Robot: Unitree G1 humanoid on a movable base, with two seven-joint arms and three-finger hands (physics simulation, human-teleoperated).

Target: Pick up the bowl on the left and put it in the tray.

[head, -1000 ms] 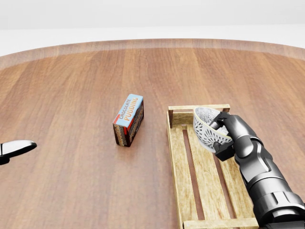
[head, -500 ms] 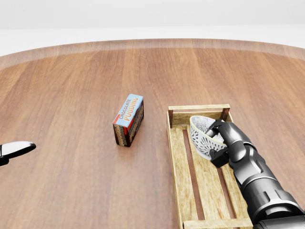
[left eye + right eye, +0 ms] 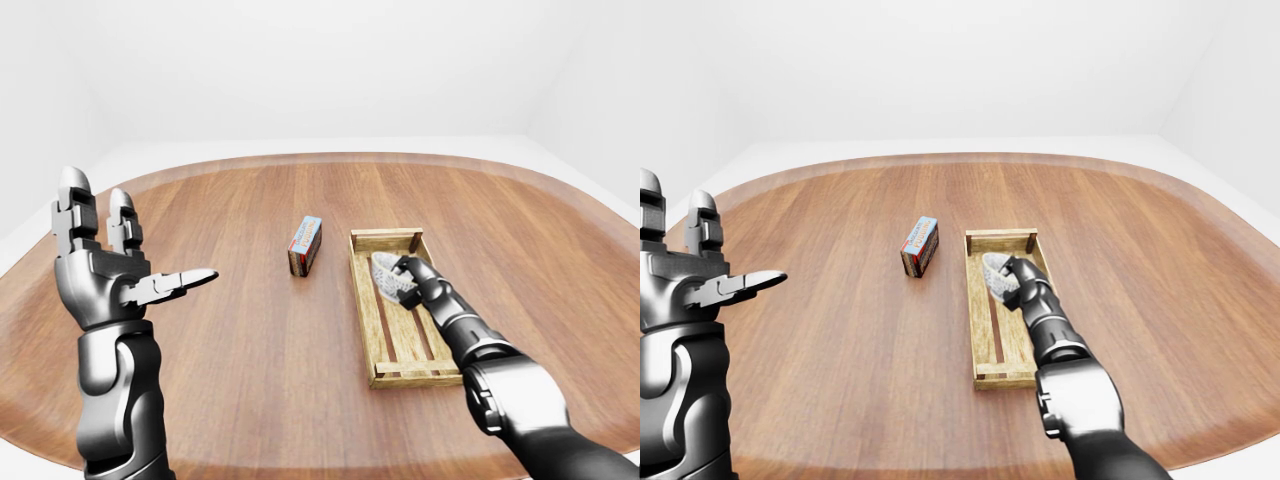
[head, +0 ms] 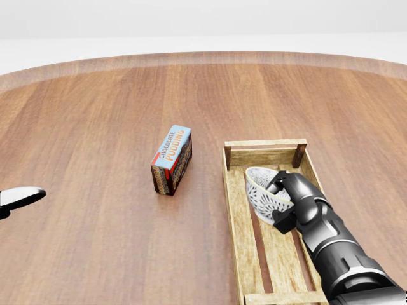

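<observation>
The white patterned bowl (image 4: pixel 262 194) is tipped on its side inside the wooden slatted tray (image 4: pixel 236 216), low over the slats near the tray's upper end. My right hand (image 4: pixel 284 202) is shut on the bowl's rim, its dark fingers wrapped over the edge. In the left-eye view my left hand (image 3: pixel 115 265) is raised at the left, fingers spread open and holding nothing. Only its fingertip (image 4: pixel 19 197) shows at the left edge of the head view.
A chocolate pudding box (image 4: pixel 172 159) lies on the round wooden table (image 4: pixel 95 114), left of the tray. The table's curved rim (image 3: pixel 320 158) runs along the top, with white floor beyond.
My right hand has lowered the bowl down and leftward into the tray, from above the tray's top end to just over the slats. The left hand has held still.
</observation>
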